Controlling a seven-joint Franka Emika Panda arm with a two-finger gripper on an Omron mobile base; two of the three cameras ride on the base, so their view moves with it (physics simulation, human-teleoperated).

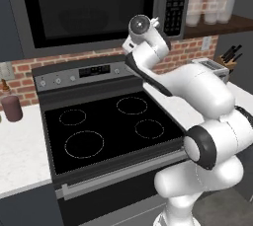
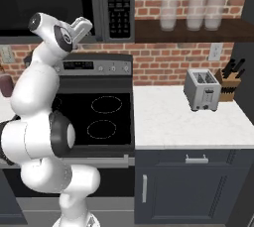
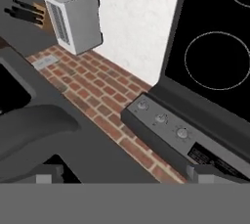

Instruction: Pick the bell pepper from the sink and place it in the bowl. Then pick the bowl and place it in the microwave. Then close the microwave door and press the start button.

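My end effector (image 3: pixel 124 173), released and empty, hangs raised beside the microwave (image 1: pixel 94 10), its door shut; toaster (image 2: pixel 202 90) on the table's back edge; fingertips barely visible.

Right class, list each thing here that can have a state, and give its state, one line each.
Microwave door: shut.
Gripper: open, holding nothing.
Stove burners: dark, nothing on them.
Toaster: upright, slots empty.
Knife block: knives seated in it.
Glasses: upright on the shelf.

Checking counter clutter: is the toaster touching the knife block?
Apart. The right base view shows the knife block just to the right of the toaster and slightly behind it.
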